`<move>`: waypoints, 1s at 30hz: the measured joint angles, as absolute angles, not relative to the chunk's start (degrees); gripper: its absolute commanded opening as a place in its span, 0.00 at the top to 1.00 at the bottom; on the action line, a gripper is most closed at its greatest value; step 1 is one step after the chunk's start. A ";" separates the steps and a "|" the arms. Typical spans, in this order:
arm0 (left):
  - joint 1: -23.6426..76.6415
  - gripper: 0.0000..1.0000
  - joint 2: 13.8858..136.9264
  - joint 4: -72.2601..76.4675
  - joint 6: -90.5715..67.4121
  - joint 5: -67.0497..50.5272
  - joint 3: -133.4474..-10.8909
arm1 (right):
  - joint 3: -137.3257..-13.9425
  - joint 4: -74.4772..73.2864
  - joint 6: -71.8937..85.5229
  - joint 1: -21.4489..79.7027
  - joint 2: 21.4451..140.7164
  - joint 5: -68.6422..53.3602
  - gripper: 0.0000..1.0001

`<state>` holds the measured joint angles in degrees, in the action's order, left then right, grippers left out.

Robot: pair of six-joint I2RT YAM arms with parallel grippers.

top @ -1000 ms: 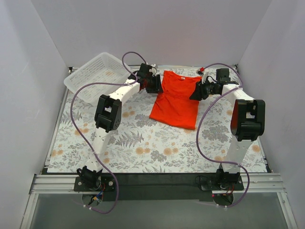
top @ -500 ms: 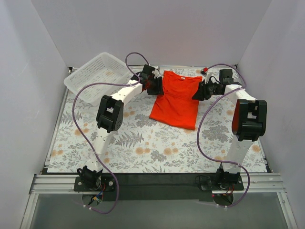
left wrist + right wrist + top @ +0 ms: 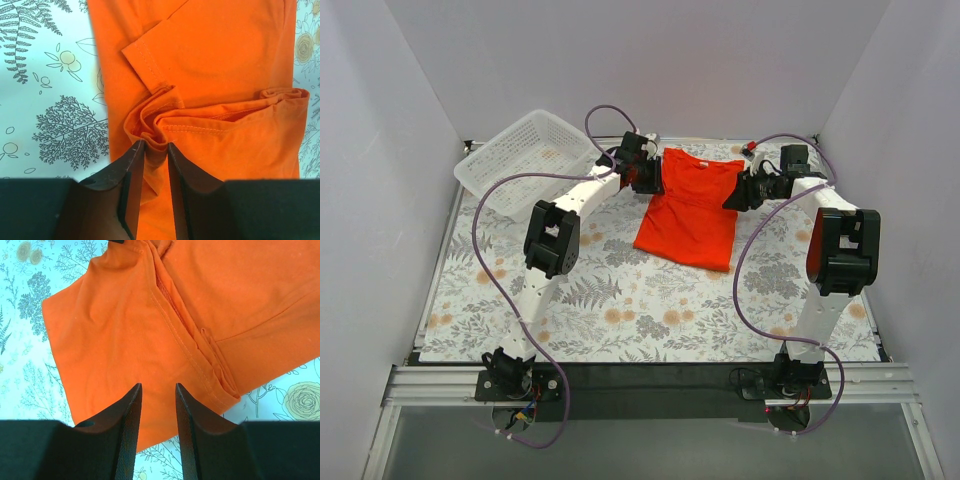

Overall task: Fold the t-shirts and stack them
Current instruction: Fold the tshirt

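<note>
I see the t-shirt (image 3: 688,212) lying near the far edge of the bench, a little right of centre, its long axis running from far edge to near edge. My left gripper (image 3: 156,145) is pinched on a bunched fold partway down the shirt's left side. The right gripper (image 3: 158,386) sits partway down the right side, jaws narrowly parted over flat cloth. I cannot tell whether it holds any. The body of the shirt stretches nearward from both.
</note>
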<state>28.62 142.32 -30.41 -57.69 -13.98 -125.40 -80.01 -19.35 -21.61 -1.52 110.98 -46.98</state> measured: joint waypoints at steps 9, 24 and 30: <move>28.62 1.00 144.09 -29.89 -54.17 -16.69 -125.51 | -80.01 -19.33 -21.19 -1.98 110.98 -47.77 0.66; 24.58 1.00 142.96 -20.14 -46.35 -41.71 -119.44 | -80.01 -19.33 -21.17 -2.94 110.98 -49.23 0.66; 21.12 1.00 143.02 -16.40 -47.35 -46.48 -121.60 | -79.99 -19.33 -21.17 -2.94 110.98 -49.80 0.66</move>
